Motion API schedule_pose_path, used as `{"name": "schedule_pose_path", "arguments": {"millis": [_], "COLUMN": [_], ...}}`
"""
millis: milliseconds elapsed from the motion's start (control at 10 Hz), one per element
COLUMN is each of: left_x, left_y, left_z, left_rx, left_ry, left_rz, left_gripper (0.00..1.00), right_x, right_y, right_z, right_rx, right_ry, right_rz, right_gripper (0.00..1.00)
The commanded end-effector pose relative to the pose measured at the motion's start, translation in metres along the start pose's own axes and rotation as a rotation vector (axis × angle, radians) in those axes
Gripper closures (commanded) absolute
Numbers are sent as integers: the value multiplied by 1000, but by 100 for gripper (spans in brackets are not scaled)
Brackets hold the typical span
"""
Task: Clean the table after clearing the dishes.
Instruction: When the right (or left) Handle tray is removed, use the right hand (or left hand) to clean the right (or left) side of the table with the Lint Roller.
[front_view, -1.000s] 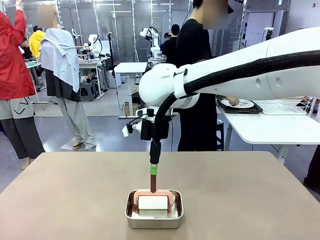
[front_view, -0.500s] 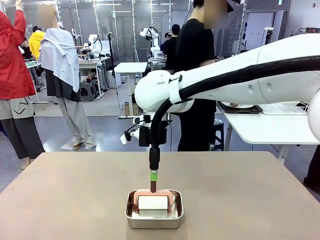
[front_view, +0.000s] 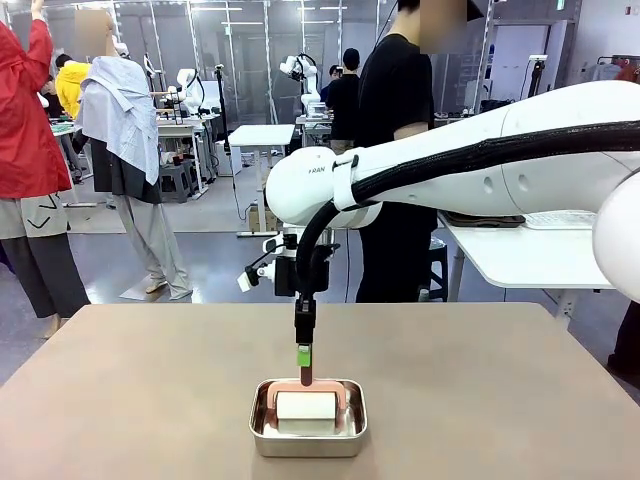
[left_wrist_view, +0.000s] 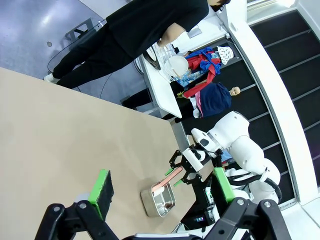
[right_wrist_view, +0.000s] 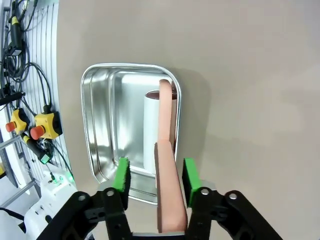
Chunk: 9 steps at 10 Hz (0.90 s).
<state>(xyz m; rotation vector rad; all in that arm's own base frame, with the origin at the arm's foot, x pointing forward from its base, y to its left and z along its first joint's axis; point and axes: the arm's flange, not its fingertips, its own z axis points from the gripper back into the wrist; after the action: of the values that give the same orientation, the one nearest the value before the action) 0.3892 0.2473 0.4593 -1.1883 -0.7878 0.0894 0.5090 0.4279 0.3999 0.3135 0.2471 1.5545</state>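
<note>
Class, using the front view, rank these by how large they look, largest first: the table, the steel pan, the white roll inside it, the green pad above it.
1. table
2. steel pan
3. white roll
4. green pad
All four sit at a similar depth, so the order is safe.

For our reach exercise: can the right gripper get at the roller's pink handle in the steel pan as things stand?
Probably yes: the right gripper straddles the pink handle, open, a pad on either side, with nothing between them and it.
</note>
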Motion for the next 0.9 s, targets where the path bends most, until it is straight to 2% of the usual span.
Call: {"name": "schedule_pose_path", "arguments": {"millis": [0,300,400,700,800], "left_x": [1,1,1,1,1], "left_y": [-2,-2,-2,-2,-2], "left_z": [2,2,2,2,2], "left_rx": [-18,-18,-18,-18,-18], "left_ry": [-11,-11,-11,-11,-11], "left_rz": [1,1,1,1,1], "left_gripper": [0,0,0,0,0], "right_x": [7,6,4,-7,-19], "right_y": [4,5,5,17,27], "right_z": [1,2,3,27,43], "right_rx": [15,22,22,-24,-90], "right_ry": [22,36,35,16,76], "right_rz": [-12,-18,-21,-39,-108], "right_gripper": [64,95,100,98,86]}}
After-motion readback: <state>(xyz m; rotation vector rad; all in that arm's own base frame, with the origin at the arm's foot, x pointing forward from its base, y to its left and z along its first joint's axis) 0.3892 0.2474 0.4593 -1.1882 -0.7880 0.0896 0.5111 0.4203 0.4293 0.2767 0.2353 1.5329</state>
